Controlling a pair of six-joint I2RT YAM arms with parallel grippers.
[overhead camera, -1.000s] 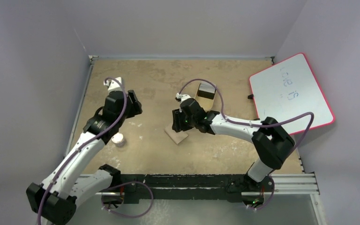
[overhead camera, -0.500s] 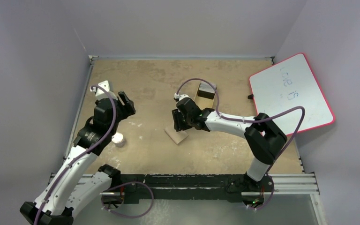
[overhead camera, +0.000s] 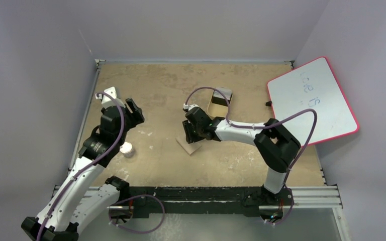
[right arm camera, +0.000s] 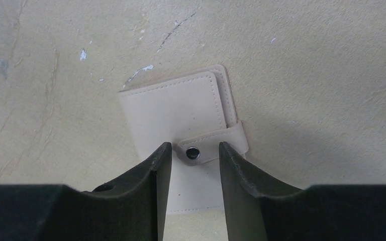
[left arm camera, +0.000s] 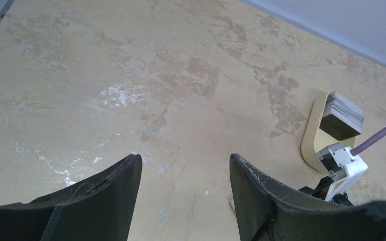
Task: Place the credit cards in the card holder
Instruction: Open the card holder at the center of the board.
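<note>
Opening step: the right gripper (right arm camera: 193,149), jaws narrowly parted, straddles the snap tab (right arm camera: 226,138) of the closed card holder (right arm camera: 178,108) mid-table (credit cards (left arm camera: 345,107) sit stacked in the tray (left arm camera: 309,136)), so the next move probably calls for pinching and unsnapping that tab.

Soft, even overhead light, table (overhead camera: 146,90) evenly lit and sharp in the top view, broad soft shadow thrown right of the card holder (right arm camera: 176,108) in the right wrist view, right tool (right arm camera: 195,149) rendered dark and slightly blurred close to the lens.
</note>
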